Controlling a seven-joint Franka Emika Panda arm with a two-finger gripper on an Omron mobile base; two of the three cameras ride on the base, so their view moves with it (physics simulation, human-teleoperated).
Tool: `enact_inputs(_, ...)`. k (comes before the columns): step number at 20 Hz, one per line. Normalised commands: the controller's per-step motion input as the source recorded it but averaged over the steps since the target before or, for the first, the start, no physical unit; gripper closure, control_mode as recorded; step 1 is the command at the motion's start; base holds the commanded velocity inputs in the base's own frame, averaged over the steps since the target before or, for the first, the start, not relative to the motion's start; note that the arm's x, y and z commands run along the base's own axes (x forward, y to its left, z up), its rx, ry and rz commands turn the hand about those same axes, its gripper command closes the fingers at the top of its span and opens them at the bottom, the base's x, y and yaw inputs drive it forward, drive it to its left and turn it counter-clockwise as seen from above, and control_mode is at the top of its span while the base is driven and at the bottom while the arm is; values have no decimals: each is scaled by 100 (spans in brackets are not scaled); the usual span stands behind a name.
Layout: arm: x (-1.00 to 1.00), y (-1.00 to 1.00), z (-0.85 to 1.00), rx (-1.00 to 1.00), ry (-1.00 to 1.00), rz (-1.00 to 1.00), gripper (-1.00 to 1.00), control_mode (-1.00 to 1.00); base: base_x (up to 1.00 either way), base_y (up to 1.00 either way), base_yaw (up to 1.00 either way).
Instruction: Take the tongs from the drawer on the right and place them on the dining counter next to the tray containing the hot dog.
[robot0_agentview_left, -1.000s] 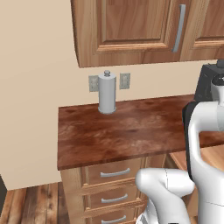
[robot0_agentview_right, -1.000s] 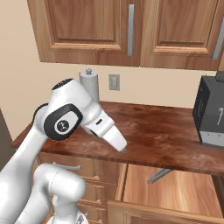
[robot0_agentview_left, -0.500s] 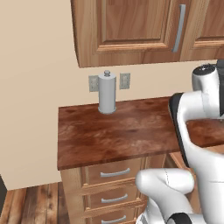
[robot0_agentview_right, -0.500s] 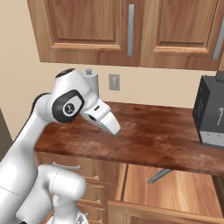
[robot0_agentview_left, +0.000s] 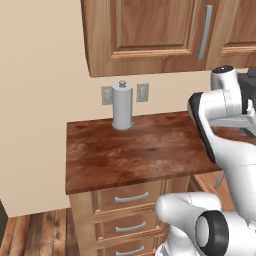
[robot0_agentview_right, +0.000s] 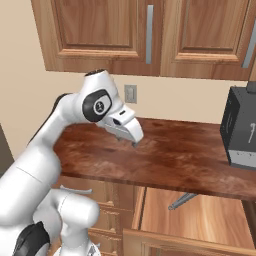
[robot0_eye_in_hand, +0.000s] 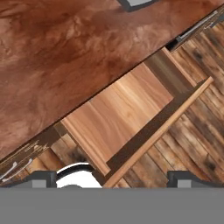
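Note:
The drawer (robot0_agentview_right: 202, 222) stands pulled out under the narrow reddish-brown worktop (robot0_agentview_right: 175, 160), its pale wood floor bare in the hand view (robot0_eye_in_hand: 127, 109). The grey tongs (robot0_agentview_right: 182, 201) lie at the back of the drawer, partly tucked under the worktop's edge. My gripper (robot0_agentview_right: 133, 143) hangs above the worktop, up and to the left of the drawer and well clear of the tongs. In the hand view its fingertips (robot0_eye_in_hand: 41, 178) stand far apart with nothing between them, so the gripper (robot0_eye_in_hand: 113, 179) is open. The dining counter and the tray are out of view.
A paper towel roll (robot0_agentview_left: 122, 106) stands at the back of the worktop by the wall sockets. A black appliance (robot0_agentview_right: 242, 130) sits at the worktop's right end. Wall cabinets (robot0_agentview_right: 150, 35) hang above. Narrower drawer fronts with silver handles (robot0_agentview_left: 131, 197) lie left of the open drawer.
The arm has reached forward and the hand has moved farther out over the worktop toward the wall, tilting down toward the drawer. The drawer and tongs have not moved.

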Motion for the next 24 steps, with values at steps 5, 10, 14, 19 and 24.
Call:
enact_inputs(5, 31, -3, -37, 9, 12, -3, -100, -100, 0, 0, 0)
enact_inputs(10, 29, -19, -39, 15, 10, -7, -100, -100, 0, 0, 0)
enact_inputs(14, 21, -37, -41, 23, 6, -8, -100, -100, 0, 0, 0)
enact_inputs(19, 0, -46, -47, 24, 0, -8, -100, -100, 0, 0, 0)
enact_inputs(24, -5, -20, -39, 9, 0, -3, -100, -100, 0, 0, 0)
